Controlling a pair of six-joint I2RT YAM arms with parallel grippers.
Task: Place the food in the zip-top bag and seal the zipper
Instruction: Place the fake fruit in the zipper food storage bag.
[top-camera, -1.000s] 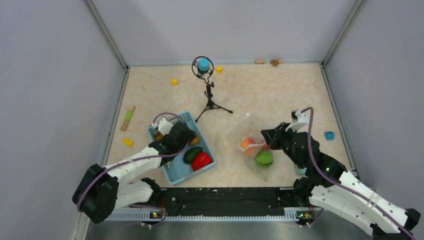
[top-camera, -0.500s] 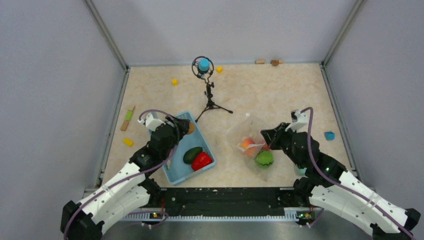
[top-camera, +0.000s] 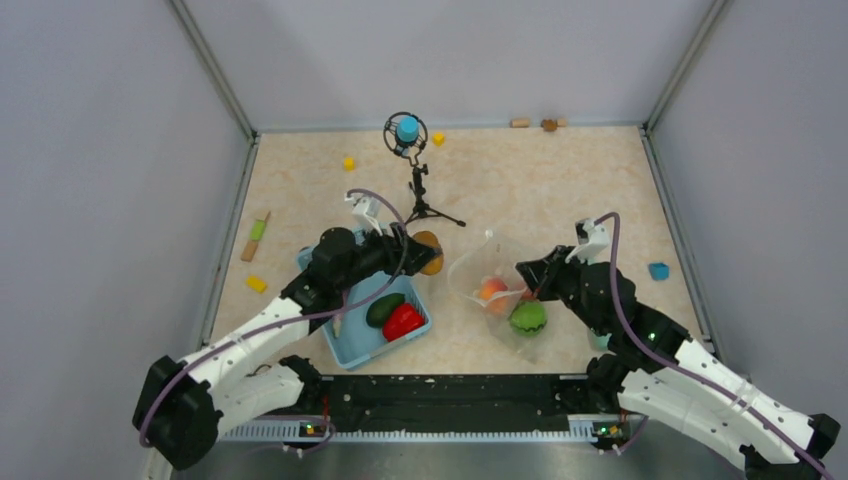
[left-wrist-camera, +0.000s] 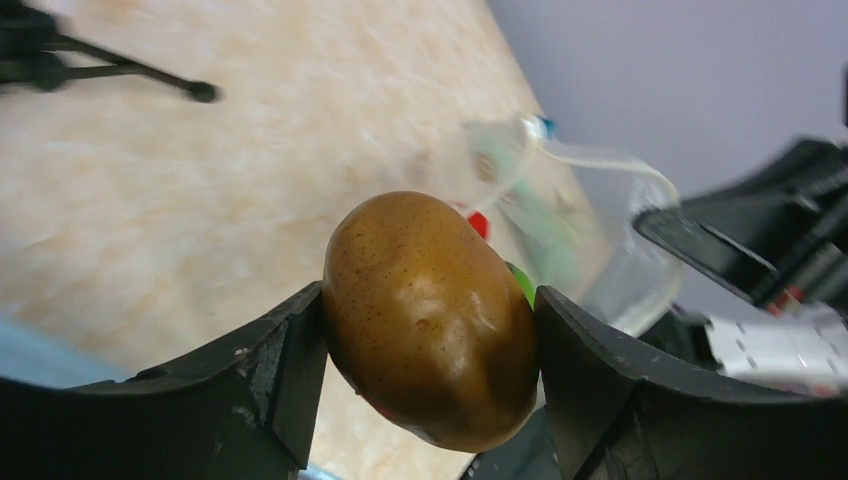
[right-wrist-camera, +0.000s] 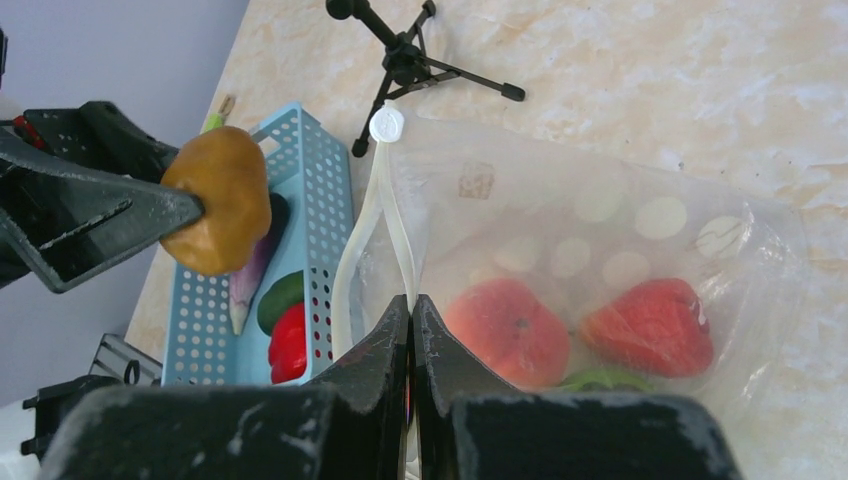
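Observation:
My left gripper (top-camera: 424, 252) is shut on a brown potato (left-wrist-camera: 430, 315), held in the air between the blue basket (top-camera: 345, 345) and the dotted zip-top bag (top-camera: 478, 262). The potato also shows in the right wrist view (right-wrist-camera: 218, 198). My right gripper (right-wrist-camera: 412, 305) is shut on the bag's pale zipper strip (right-wrist-camera: 400, 235) and holds the mouth open toward the basket. Inside the bag (right-wrist-camera: 640, 225) lie an orange fruit (right-wrist-camera: 510, 330), a red piece (right-wrist-camera: 655, 325) and a bright green fruit (top-camera: 528, 316). A red pepper (top-camera: 403, 320) and a dark green piece (top-camera: 384, 307) lie in the basket.
A black tripod with a blue-topped microphone (top-camera: 408, 133) stands behind the basket and bag. A green-and-orange stick (top-camera: 256, 238) and yellow cubes (top-camera: 257, 284) lie at the left. A small blue block (top-camera: 658, 270) lies at the right. Small pieces sit by the back wall (top-camera: 548, 124).
My left gripper has lifted the brown potato out of the basket and swung it right toward the bag's mouth. My right gripper stays shut on the zipper strip, shifted slightly left.

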